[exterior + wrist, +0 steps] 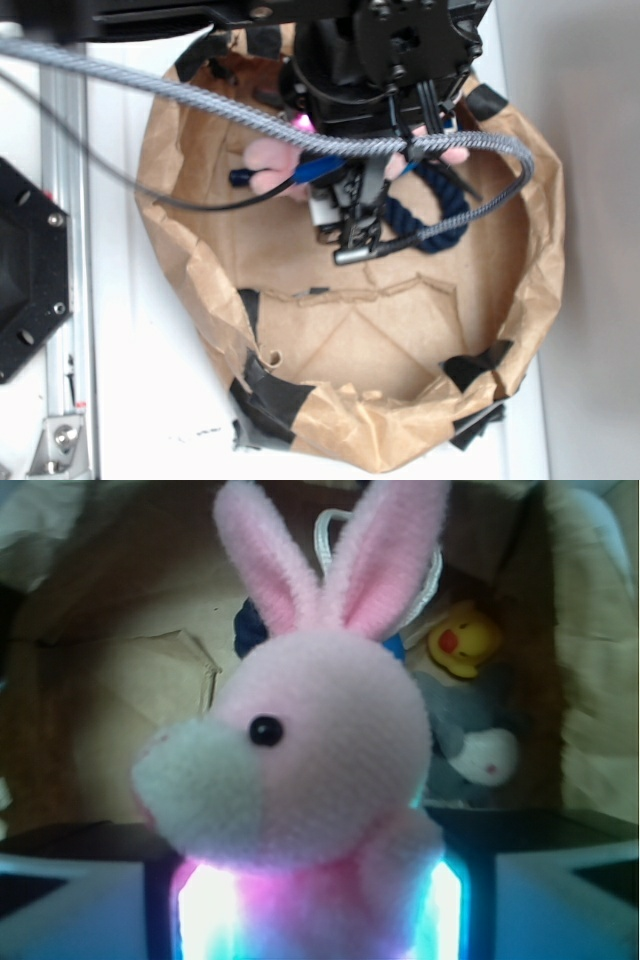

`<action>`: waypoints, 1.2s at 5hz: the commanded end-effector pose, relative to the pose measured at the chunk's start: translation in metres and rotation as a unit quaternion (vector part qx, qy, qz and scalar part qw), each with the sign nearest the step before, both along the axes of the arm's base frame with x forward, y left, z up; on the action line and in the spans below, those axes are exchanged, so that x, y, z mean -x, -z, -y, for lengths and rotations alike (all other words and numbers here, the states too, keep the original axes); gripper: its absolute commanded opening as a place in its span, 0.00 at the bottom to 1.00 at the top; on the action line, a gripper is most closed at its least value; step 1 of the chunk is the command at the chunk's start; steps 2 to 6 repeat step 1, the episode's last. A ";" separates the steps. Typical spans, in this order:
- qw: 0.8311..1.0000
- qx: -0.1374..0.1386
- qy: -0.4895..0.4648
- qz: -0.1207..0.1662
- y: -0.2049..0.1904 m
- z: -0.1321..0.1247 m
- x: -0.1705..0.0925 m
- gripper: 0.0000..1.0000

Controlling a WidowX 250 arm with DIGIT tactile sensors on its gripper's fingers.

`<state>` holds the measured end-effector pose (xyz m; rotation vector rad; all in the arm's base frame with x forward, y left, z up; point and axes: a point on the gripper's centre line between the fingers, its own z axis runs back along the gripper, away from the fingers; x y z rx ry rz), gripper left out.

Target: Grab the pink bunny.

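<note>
The pink bunny (pixel 320 740) fills the wrist view, upright, with both long ears up and its pale muzzle turned left. My gripper (pixel 315 915) is shut on its lower body, and the lit pads (pixel 205 910) press in from both sides. In the exterior view the arm's black head (pixel 390 60) hangs over the brown paper basin (pixel 400 350). Pink plush of the bunny (pixel 268 165) sticks out to the left from under it. The jaws themselves are hidden there.
Behind the bunny lie a yellow duck (pixel 465 640) and a grey plush with a white face (pixel 470 745). A navy rope ring (pixel 435 210) lies under the arm. The basin's crumpled paper wall (pixel 170 230) rings everything, with black tape patches (pixel 275 395). A braided cable (pixel 200 95) crosses above.
</note>
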<state>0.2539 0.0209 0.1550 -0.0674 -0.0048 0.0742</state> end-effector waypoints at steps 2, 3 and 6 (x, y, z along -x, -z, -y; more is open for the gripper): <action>0.995 -0.084 -0.017 0.049 -0.012 0.018 -0.005 0.00; 0.995 -0.084 -0.017 0.049 -0.012 0.018 -0.005 0.00; 0.995 -0.084 -0.017 0.049 -0.012 0.018 -0.005 0.00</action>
